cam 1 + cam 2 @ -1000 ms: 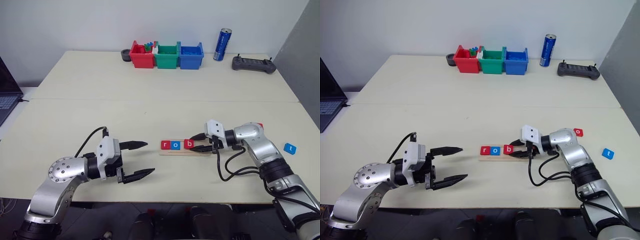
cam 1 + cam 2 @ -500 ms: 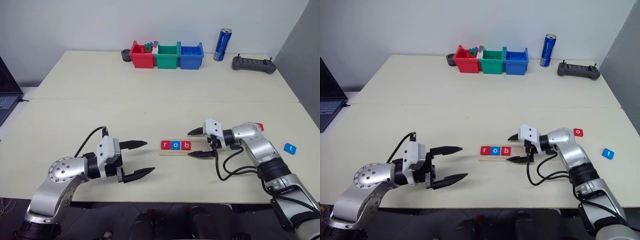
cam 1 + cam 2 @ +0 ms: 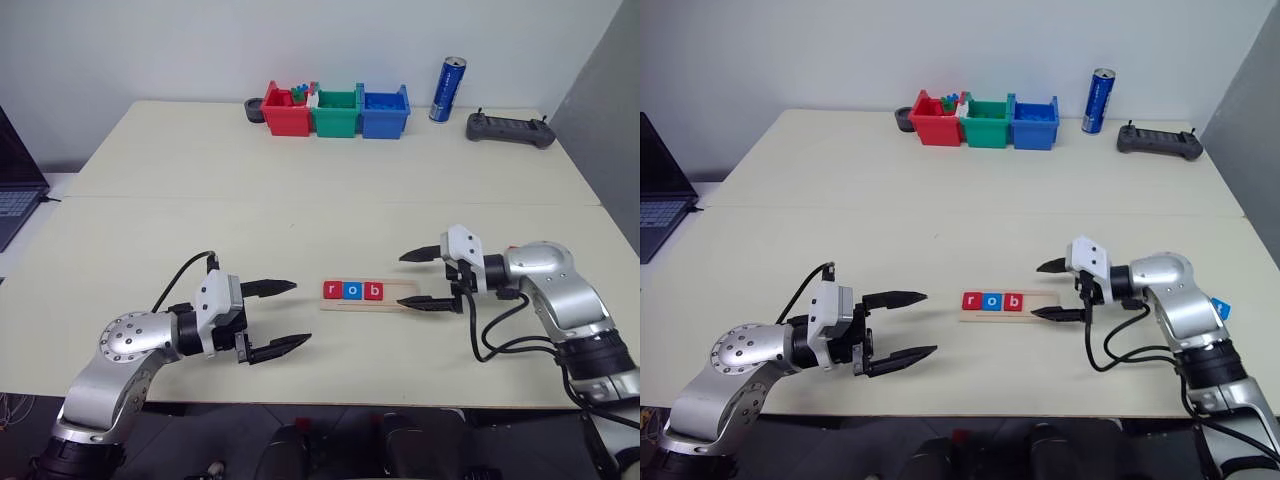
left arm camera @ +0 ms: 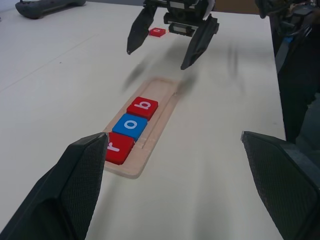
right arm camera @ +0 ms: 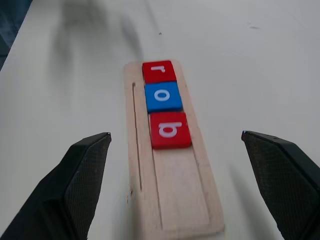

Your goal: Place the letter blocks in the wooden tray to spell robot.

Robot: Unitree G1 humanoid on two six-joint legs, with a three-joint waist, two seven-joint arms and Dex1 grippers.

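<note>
The wooden tray [image 3: 398,301] lies near the table's front edge, between my two grippers. Three letter blocks sit in its left part: a red r [image 3: 331,290], a blue o [image 3: 352,290] and a red b [image 3: 373,291]. The tray's right part [image 5: 182,195] is bare. My right gripper [image 3: 402,280] hangs open just right of the tray, slightly above the table, holding nothing. My left gripper [image 3: 300,312] is open and empty, left of the tray. A loose red block [image 4: 157,32] lies behind the right gripper. A sliver of a blue block [image 3: 1223,309] peeks out past the right forearm.
Red [image 3: 283,112], green [image 3: 335,112] and blue [image 3: 383,112] bins stand in a row at the table's far edge, with a blue can [image 3: 444,88] and a dark controller [image 3: 508,128] to their right. A laptop [image 3: 10,195] sits at the far left.
My right gripper opened, left the red b block in the tray, then drew back to the right and rose a little. The left gripper stayed still.
</note>
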